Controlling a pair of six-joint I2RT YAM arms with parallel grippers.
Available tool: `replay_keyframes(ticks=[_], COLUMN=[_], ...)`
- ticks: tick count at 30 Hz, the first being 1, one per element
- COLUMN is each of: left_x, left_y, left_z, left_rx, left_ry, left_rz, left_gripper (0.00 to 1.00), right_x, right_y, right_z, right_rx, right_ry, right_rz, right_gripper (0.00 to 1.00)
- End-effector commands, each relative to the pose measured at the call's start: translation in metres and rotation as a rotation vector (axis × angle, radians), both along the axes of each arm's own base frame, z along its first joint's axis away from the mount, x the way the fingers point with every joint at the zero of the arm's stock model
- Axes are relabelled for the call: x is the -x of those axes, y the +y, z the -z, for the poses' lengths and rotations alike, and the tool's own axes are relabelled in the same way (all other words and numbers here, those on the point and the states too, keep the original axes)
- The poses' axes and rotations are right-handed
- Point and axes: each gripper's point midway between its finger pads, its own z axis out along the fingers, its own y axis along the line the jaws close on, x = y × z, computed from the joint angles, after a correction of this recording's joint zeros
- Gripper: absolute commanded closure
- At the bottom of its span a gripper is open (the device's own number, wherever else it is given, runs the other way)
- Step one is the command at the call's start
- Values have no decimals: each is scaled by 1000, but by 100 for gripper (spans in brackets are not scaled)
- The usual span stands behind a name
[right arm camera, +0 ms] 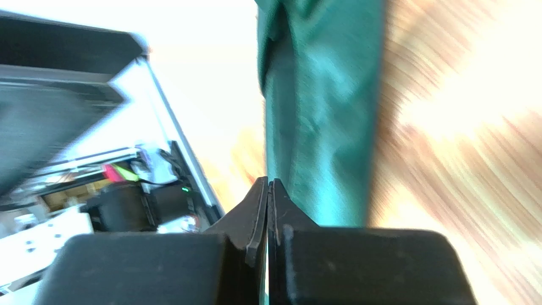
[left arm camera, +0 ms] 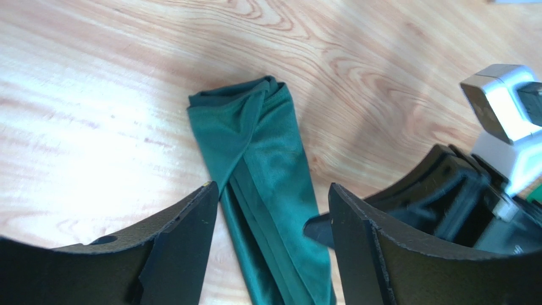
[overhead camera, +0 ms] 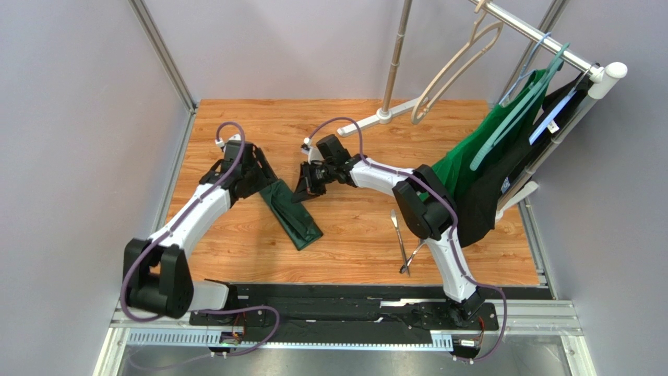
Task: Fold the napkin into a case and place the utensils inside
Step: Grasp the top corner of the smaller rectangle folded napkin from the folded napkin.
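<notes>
left gripper (left arm camera: 273, 190) jaws apart over case (left arm camera: 254, 140); right gripper (right arm camera: 267, 187) pinched together, seemingly empty; wooden table (overhead camera: 353, 227), grey walls (overhead camera: 78, 117).

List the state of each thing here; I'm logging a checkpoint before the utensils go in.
Napkin: folded into a narrow strip, flat on the table.
Utensils: lying on the table, outside the napkin.
Left hand: open, over the napkin.
Right hand: shut, nothing seen between its fingers.
Green garment: hung on the rack.
Beige hanger: hung, empty.
</notes>
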Motion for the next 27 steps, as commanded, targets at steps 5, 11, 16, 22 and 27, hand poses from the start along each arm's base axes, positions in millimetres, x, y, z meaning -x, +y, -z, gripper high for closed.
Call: replay_keyframes(ticks=[5,11,16,22,27], left_x=[84,106,108,106,99], left_y=[-17,-14,-15,-21,-32], left_z=[38,72,82,86,83], left_rx=[178,171,154,147,163], left_ry=[146,203,224,263,300], left_rz=[47,45,47,54,79], left_gripper=[45,82,89,92,95], right_x=[9,26,36,31,19], right_y=[-47,-55,-47,-50,-60], right_z=[3,9,10,9,3], right_rx=[185,207,211,241,305], right_ry=[-149,-153,-165,-194,-263], right_rz=[-19,-35,-39,-4,34], right_gripper=[100,100,100,100,100])
